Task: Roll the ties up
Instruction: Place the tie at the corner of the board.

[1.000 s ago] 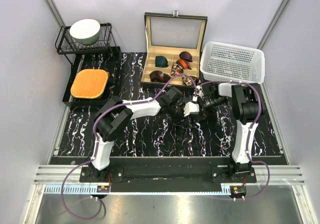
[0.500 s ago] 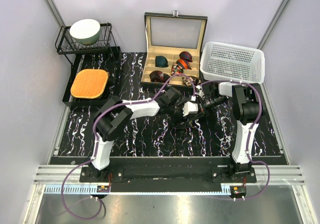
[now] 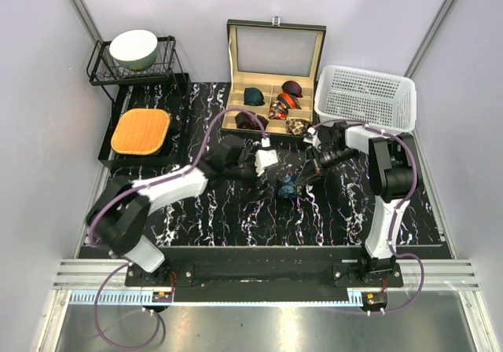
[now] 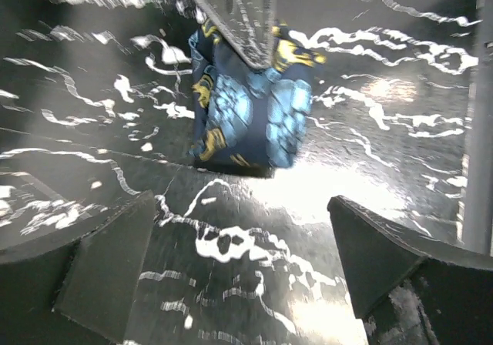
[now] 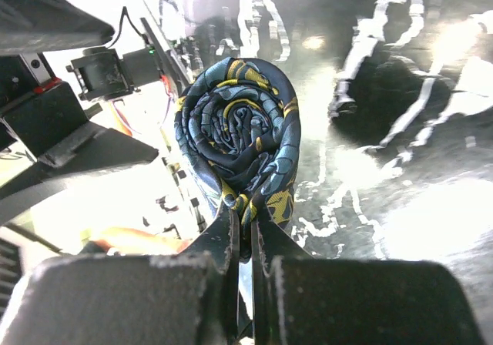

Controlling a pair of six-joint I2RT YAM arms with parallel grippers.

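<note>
Released by the left gripper (image 4: 245,246), now spread wide and drawn back, the coiled navy teal-and-gold fabric tie (image 5: 239,141) is clamped by the right gripper (image 5: 242,220) over the black marbled table (image 3: 236,210), its rolling judged done.

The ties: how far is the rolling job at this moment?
Done: several coiled ties lie in the compartments of the wooden box. In hand: the navy tie is a tight coil, pinched by the shut right gripper; the left gripper stands open, apart from it. Left: probably to place this coil in the box; no unrolled tie is in view.
</note>
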